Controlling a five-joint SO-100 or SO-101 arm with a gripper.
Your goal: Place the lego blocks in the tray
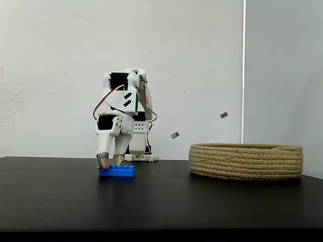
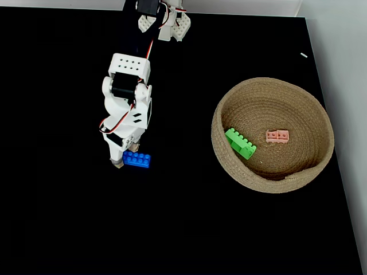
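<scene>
Two bricks, one green [image 2: 240,143] and one salmon [image 2: 278,136], lie in the tray [image 2: 229,166]; the hand [image 1: 110,162] straddles the one blue brick [image 1: 117,171], fingers apart.

The white arm [image 1: 123,108] folds forward and down, left of scene centre. Its gripper [image 1: 110,161] points straight down, fingertips slightly parted.

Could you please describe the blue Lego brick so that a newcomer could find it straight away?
On the black table, look beneath the white arm's gripper, well left of the rope basket in the top-down fixed view. The blue brick lies there; the green brick and salmon-orange brick already sit inside the basket.
</scene>
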